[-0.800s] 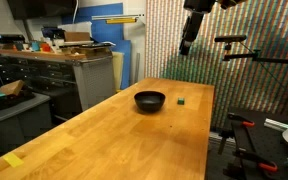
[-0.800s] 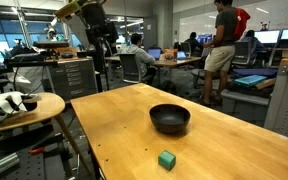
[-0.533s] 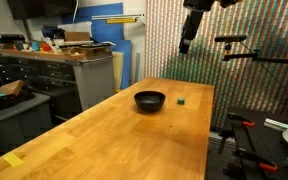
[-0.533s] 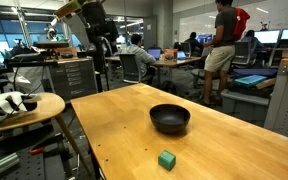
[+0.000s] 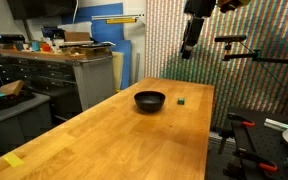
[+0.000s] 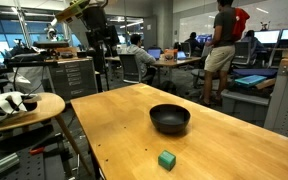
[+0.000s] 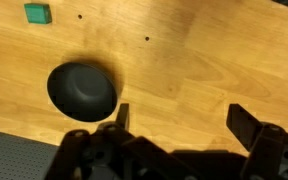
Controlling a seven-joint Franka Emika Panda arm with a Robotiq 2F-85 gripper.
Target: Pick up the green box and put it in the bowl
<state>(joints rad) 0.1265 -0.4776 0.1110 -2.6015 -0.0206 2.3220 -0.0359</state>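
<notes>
The green box [image 6: 167, 160] is a tiny dark green cube on the wooden table, near the table edge; it also shows in an exterior view [image 5: 181, 100] and at the top left of the wrist view [image 7: 37, 13]. The bowl [image 6: 170, 119] is round, black and empty, standing a short way from the box; it also shows in an exterior view [image 5: 150, 100] and in the wrist view [image 7: 81, 90]. My gripper [image 5: 188, 48] hangs high above the table's far end, well clear of both. In the wrist view its fingers [image 7: 182, 118] are spread wide and hold nothing.
The wooden table [image 5: 124, 140] is long, with a yellow tape mark [image 5: 14, 160] near one corner. A round side table [image 6: 24, 108] with white objects stands beside it. Cabinets [image 5: 54, 70] and a person [image 6: 222, 45] stand farther off.
The arm has shifted slightly high above the table. The box and the bowl have not moved.
</notes>
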